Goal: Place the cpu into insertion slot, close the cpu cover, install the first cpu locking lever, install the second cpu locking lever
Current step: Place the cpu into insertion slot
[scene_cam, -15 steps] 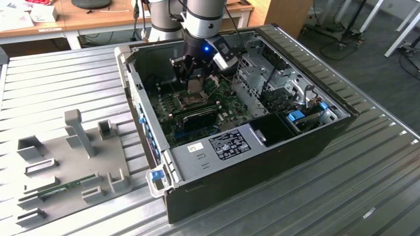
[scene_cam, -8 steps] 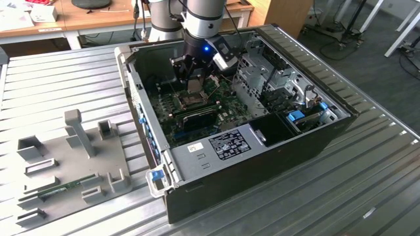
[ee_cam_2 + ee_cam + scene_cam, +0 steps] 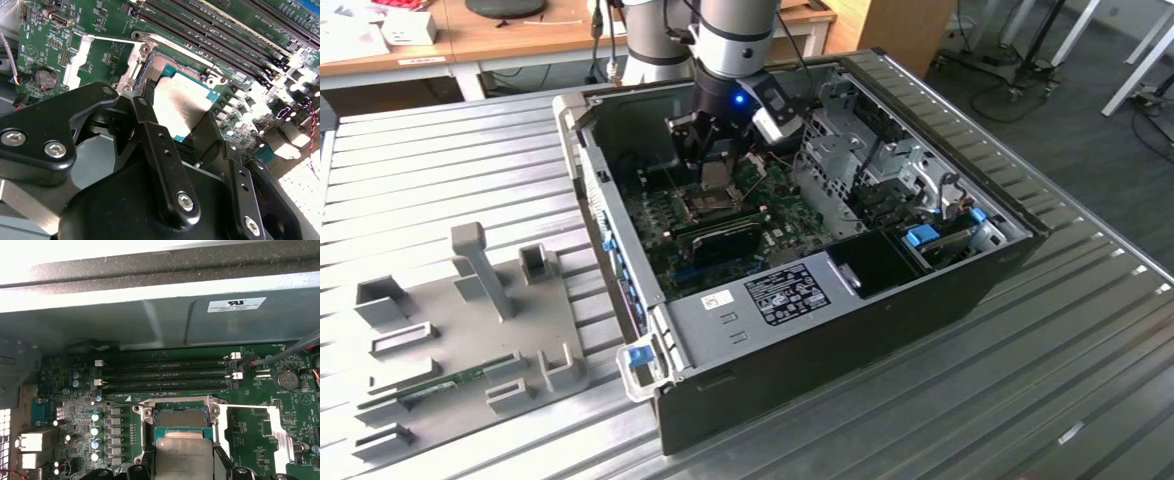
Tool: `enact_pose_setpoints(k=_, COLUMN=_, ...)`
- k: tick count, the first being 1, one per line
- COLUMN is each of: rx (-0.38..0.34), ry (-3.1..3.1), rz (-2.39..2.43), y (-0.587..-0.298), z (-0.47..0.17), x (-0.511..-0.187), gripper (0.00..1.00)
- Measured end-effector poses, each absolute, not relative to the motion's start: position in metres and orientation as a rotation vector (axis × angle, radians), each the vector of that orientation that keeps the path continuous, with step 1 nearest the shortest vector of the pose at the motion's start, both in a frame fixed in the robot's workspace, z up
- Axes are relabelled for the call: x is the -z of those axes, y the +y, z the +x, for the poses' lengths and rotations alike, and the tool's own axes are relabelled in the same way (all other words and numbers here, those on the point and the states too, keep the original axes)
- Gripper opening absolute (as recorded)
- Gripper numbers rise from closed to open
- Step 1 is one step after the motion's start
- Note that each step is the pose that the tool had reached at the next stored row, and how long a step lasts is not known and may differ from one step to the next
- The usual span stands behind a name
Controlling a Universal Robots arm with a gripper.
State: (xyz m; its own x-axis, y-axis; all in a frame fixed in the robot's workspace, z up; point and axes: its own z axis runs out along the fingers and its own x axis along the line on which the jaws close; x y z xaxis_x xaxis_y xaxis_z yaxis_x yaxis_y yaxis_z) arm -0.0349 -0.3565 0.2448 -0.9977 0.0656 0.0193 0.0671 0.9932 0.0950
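The open computer case holds the green motherboard, and the gripper reaches down inside it. In both wrist views its fingers are clamped on the edges of the cpu. The cpu sits partly over the insertion slot, whose far contacts are bare, so I judge it not yet seated. The cpu cover lies swung open just beside the slot. Closing the cover and both levers remains.

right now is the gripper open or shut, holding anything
gripper: shut on the flat square grey metal cpu, over the silvery-rimmed square insertion slot
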Motion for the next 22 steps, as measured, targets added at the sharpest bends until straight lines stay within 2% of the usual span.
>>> enact_pose_setpoints(k=22, rx=0.151, ry=-3.115, rz=-0.279, y=-0.3565, z=-0.0349, x=-0.2440, gripper=0.54)
